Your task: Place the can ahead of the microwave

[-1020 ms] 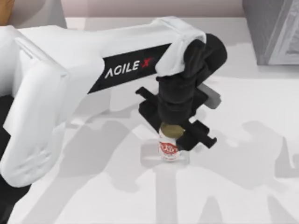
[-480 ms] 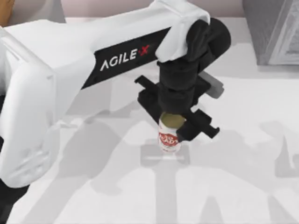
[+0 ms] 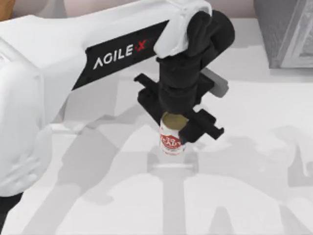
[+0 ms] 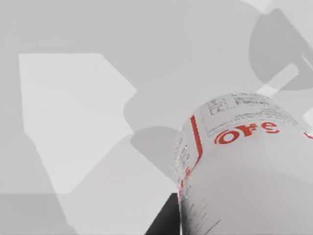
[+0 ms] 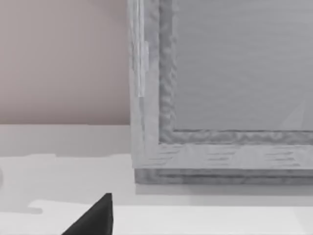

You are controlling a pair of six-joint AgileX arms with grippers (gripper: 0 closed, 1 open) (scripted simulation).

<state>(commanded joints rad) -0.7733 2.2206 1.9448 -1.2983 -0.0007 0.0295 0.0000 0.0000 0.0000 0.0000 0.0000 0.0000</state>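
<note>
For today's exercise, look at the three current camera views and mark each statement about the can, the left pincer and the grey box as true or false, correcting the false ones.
1. The left pincer is shut on the can. True.
2. The can lies on its side on the table. False: it is upright, gold top uppermost, held in the pincer.
3. The can carries red lettering on a white body. True, as the left wrist view shows.
4. The speckled grey box sits at the top view's near left corner. False: it is at the far right corner.
5. The grey box has a pale framed panel. True.
</note>
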